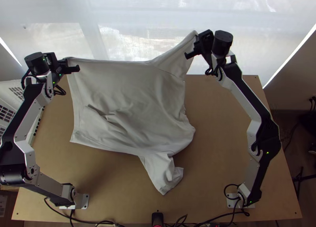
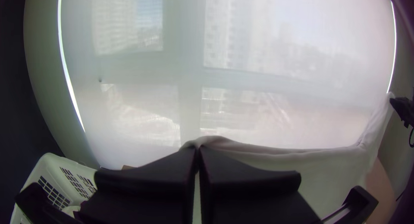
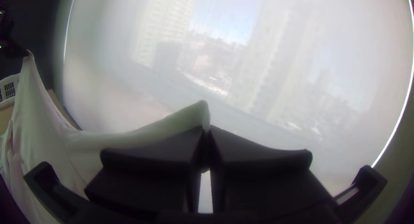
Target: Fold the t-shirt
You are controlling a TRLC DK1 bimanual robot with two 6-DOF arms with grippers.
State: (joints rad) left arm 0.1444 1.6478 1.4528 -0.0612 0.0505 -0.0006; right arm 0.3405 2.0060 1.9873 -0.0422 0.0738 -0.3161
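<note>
The light grey t-shirt [image 1: 130,100] hangs stretched between both grippers in the top view, its lower part and one sleeve lying on the table. At the upper left, my left gripper [image 1: 68,65] holds a corner at the hem end. My right gripper [image 1: 193,49] is raised at the upper middle with the other sleeve's end. In the left wrist view the left gripper [image 2: 197,150] is shut on the cloth's edge [image 2: 258,151]. The right wrist view has the right gripper [image 3: 207,131] shut on the sleeve [image 3: 172,122]. Some folds cross the shirt's middle.
The wooden table [image 1: 221,148] shows bare to the right of the shirt. A white plastic basket [image 1: 12,96] stands beside the table's left side. Behind the far edge hangs a bright translucent blind [image 1: 130,13]. Cables [image 1: 98,222] lie along the near edge.
</note>
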